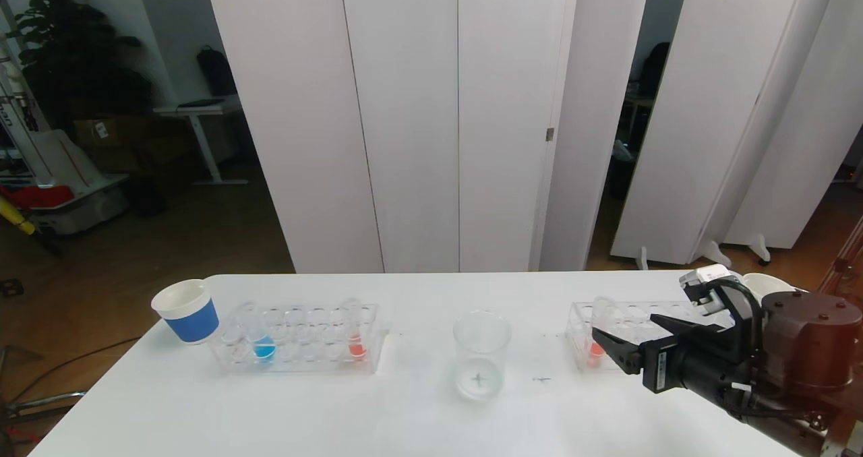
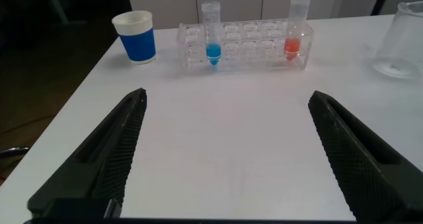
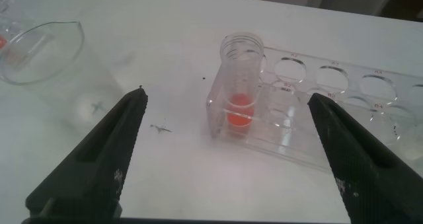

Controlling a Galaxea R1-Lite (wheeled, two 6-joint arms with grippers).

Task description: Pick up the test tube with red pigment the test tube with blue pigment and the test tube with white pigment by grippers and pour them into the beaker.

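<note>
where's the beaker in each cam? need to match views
Head view: the beaker stands at table centre, between the two clear racks.
Left wrist view: only part of it shows, at the picture's edge, beyond the left-hand rack.
Right wrist view: it sits beside the right-hand rack, cut by the frame.
Shared landmark: the black cross mark under the beaker's base, unclear in the left wrist view.

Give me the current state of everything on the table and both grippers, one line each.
beaker: upright, empty
blue pigment tube: upright in left rack
red pigment tube: upright in left rack
red tube in right rack: upright, untouched
blue-banded cup: upright
left gripper: open, holding nothing
right gripper: open, facing right rack
</note>
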